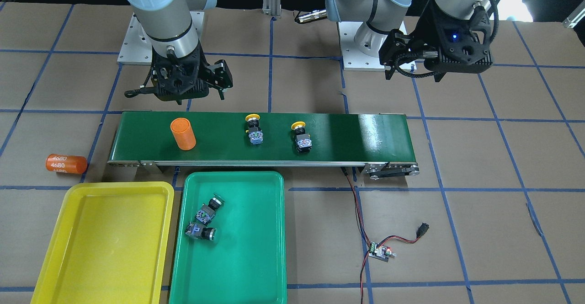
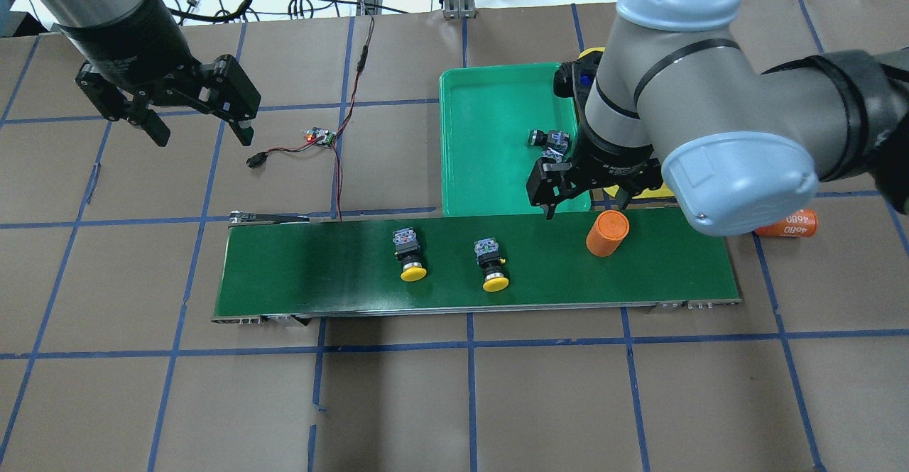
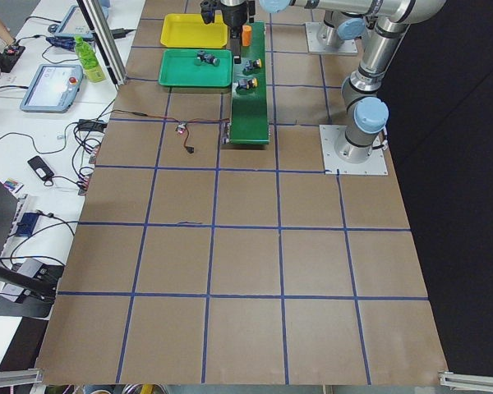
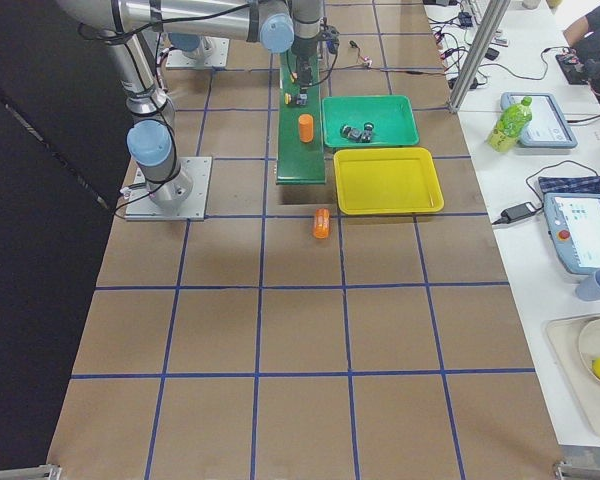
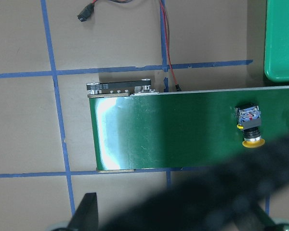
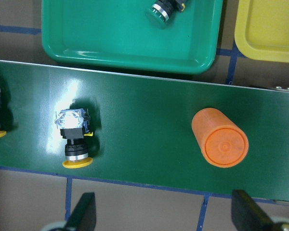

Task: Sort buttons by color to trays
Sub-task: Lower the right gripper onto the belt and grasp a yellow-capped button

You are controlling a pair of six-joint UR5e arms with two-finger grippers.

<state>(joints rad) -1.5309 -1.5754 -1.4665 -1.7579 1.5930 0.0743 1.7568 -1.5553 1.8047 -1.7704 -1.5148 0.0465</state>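
Two yellow-capped buttons [image 1: 254, 129] [image 1: 301, 138] lie on the dark green belt [image 1: 347, 135]; they also show in the overhead view [image 2: 410, 250] [image 2: 491, 265]. Two green-capped buttons [image 1: 210, 207] [image 1: 201, 232] lie in the green tray [image 1: 247, 258]. The yellow tray [image 1: 105, 240] beside it holds nothing. My right gripper [image 2: 584, 199] is open and empty, hovering above the belt's far edge near an orange cylinder [image 2: 607, 234]. Its wrist view shows two yellow buttons [image 6: 74, 137] below it. My left gripper [image 2: 192, 113] is open and empty, high above the bare table beyond the belt's left end.
A second orange cylinder [image 1: 66, 163] lies on the table past the belt's end, next to the yellow tray. A small circuit board [image 1: 380, 251] with red and black wires runs to the belt. The right arm hides most of the yellow tray in the overhead view.
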